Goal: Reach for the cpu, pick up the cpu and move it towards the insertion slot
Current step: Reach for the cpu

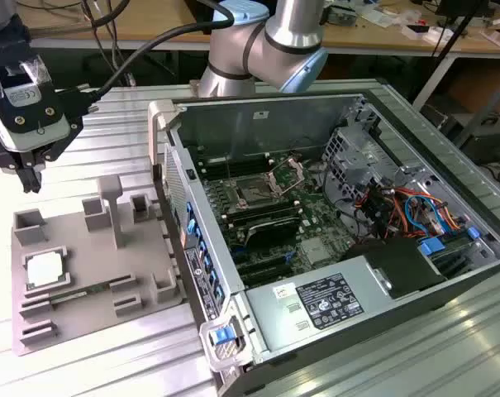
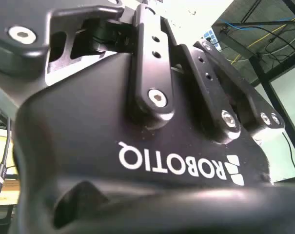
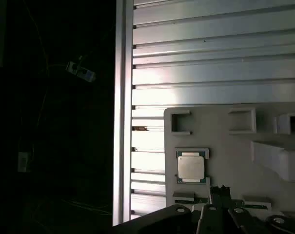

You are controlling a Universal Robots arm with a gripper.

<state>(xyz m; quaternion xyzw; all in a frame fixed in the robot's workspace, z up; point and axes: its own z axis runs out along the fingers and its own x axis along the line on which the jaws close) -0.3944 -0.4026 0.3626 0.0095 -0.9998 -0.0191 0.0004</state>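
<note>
The cpu [image 1: 45, 269] is a small silvery square lying in a holder on the grey tray [image 1: 101, 248], at the exterior view's left. The first wrist view shows the cpu [image 3: 191, 168] on the tray [image 3: 225, 141], just beyond my gripper [image 3: 219, 192]. My gripper [image 1: 26, 178] hangs above the metal table, behind the tray's back left corner and well clear of the cpu, with nothing in it. The insertion slot [image 1: 254, 193], its metal bracket raised, sits on the green board inside the open computer case. The gripper's black body [image 2: 137, 146] shows in the second wrist view.
The open computer case [image 1: 332, 231] lies to the exterior view's right of the tray, its wall [image 1: 179, 207] standing between tray and board. Grey posts [image 1: 109, 207] rise from the tray. The ribbed metal table [image 3: 210, 58] ends at an edge [image 3: 123, 112] beside the tray.
</note>
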